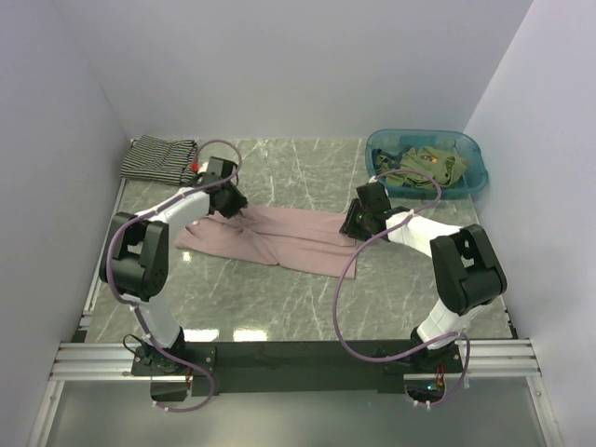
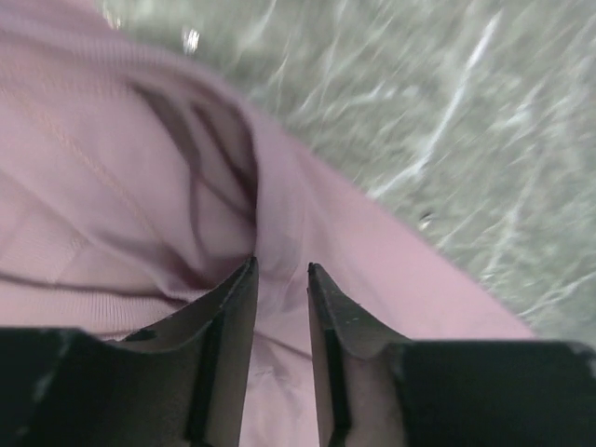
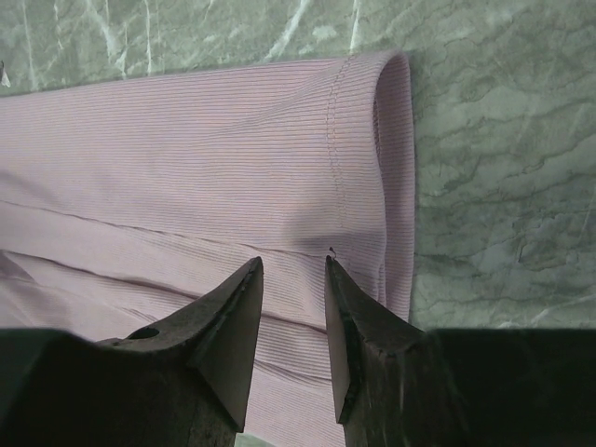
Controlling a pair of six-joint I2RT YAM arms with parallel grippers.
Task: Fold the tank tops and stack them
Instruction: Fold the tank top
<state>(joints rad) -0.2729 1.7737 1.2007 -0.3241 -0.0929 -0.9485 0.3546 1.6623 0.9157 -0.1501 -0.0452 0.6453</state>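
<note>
The left gripper [image 2: 281, 265] has its fingers slightly apart; in this blurred view they seem to be just short of a raised fold of the dusty pink ribbed cloth tank top [image 1: 279, 237]. The right gripper [image 3: 293, 263] has its fingers slightly apart on the top's hemmed end; I cannot tell whether it grips. Beyond the left fingers lies a black-and-white striped tank top [image 1: 158, 158]. Beyond the right fingers, olive green tank tops [image 1: 424, 166] lie in a teal plastic basin [image 1: 479, 166].
</note>
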